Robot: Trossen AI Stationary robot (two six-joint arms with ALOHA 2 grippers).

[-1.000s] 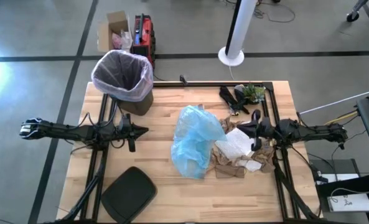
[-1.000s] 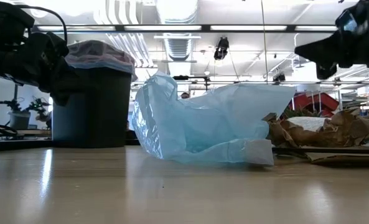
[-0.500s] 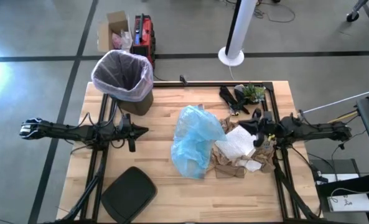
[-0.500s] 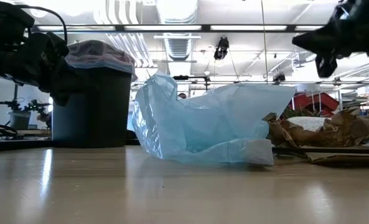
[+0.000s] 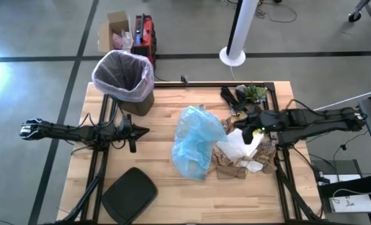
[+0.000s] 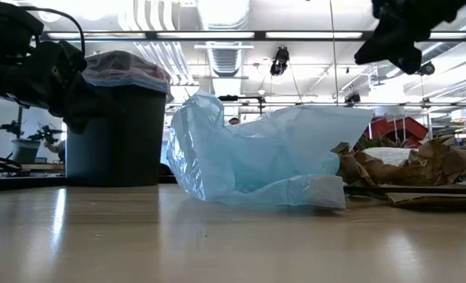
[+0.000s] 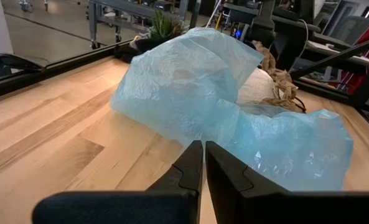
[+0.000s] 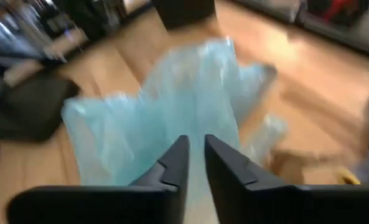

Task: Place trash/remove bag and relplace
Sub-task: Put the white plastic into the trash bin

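Note:
The trash (image 5: pixel 240 155), crumpled brown paper with white scraps, lies in a pile on the table's right half, also seen in the low view (image 6: pixel 413 167). The bag (image 5: pixel 124 75), a pinkish liner, lines the dark bin (image 6: pixel 116 134) standing at the far left corner. My right gripper (image 5: pixel 238 123) hangs high above the pile's far left side, tipped downward, with a narrow gap between its fingers (image 8: pixel 196 146) and nothing in it. My left gripper (image 5: pixel 142 131) waits shut (image 7: pixel 204 152) over the table's left half, pointing at a light blue plastic bag (image 5: pixel 194 142).
The light blue bag (image 6: pixel 256 153) lies crumpled on the table's middle, beside the pile. A flat black lid (image 5: pixel 130 194) sits near the front left. Black and green clutter (image 5: pixel 244 97) lies at the far right. A cardboard box (image 5: pixel 115 30) stands on the floor behind the bin.
My right gripper has turned, staying above the trash pile, carrying nothing. The pile and the blue bag lie as before.

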